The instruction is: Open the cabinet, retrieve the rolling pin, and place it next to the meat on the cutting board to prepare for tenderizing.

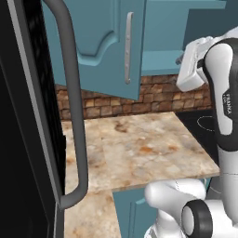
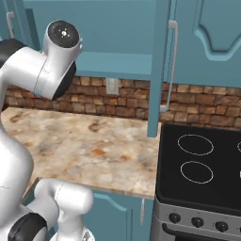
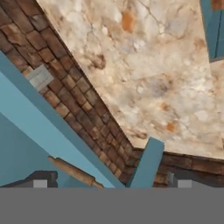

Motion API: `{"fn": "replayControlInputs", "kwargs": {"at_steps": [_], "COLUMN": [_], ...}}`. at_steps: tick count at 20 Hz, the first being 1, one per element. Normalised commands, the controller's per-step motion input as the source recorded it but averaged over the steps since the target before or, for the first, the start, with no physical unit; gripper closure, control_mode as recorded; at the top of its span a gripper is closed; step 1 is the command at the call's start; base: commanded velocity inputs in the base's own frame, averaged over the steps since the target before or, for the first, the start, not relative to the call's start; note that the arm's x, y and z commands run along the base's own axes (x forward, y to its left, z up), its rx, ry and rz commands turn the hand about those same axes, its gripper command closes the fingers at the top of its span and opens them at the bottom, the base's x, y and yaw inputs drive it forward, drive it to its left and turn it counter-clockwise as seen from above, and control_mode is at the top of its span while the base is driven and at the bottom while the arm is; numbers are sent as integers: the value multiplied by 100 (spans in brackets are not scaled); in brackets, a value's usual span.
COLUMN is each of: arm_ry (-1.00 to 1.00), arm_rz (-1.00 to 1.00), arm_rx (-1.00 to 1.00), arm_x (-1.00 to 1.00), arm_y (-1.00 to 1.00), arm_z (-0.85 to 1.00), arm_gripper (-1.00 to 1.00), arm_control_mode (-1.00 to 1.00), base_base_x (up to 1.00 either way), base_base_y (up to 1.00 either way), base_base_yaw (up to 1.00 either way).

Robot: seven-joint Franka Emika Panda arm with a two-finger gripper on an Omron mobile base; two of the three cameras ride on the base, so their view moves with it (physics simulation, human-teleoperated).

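Note:
The teal cabinet stands with its left door (image 1: 109, 46) swung open, slim silver handle (image 1: 128, 49) facing me; the other door (image 2: 158, 66) appears edge-on in the right base view. The rolling pin (image 3: 74, 171), a small tan wooden piece, lies on the teal shelf (image 3: 26, 144) inside. My gripper (image 3: 109, 180) is open and empty, raised in front of the shelf opening (image 1: 162, 60), its dark fingertips (image 3: 41, 178) on either side of the pin but short of it. The meat and the cutting board are out of view.
A marbled counter (image 1: 144, 144) runs below the cabinet, backed by a brick wall (image 2: 117, 101) with an outlet (image 2: 112, 85). A black stove (image 2: 202, 164) sits to the right. A black appliance with a thick grey handle (image 1: 76, 116) stands close at the left.

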Motion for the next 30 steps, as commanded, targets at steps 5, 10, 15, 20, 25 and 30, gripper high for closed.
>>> {"fn": "replayControlInputs", "kwargs": {"at_steps": [5,10,15,20,25,30], "arm_ry": [1,2,0,-6,-8,-6], "arm_rz": [12,0,1,6,14,16], "arm_rx": [0,0,0,3,5,4], "arm_x": [47,37,35,27,27,28], "arm_y": [5,8,11,15,10,17], "arm_z": [-14,-10,0,-2,-7,-3], "arm_gripper": [-100,-100,-100,-100,-100,-100], "arm_control_mode": [-100,-100,-100,-100,-100,-100], "base_base_x": [0,0,0,0,0,0], "base_base_y": [0,0,0,0,0,0], "base_base_yaw": [0,0,0,0,0,0]}}
